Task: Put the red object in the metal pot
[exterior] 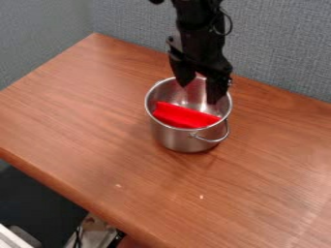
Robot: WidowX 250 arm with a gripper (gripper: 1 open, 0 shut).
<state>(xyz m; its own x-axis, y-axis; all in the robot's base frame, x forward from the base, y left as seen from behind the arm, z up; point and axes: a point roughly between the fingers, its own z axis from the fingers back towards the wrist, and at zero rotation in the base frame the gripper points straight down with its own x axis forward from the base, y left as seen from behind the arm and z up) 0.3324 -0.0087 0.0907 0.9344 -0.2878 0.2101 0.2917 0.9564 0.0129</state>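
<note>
Camera — red object [183,116] inside metal pot [195,137]

red object [183,116] inside metal pot [181,137]

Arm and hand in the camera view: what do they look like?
The arm is all black, slim and jointed, entering from the top edge. The hand is black too, with two narrow straight fingers. No markings legible; black cabling loops along the right side of the arm.

Red object [183,116] — silver metal pot [192,136] — brown table [77,107].
</note>
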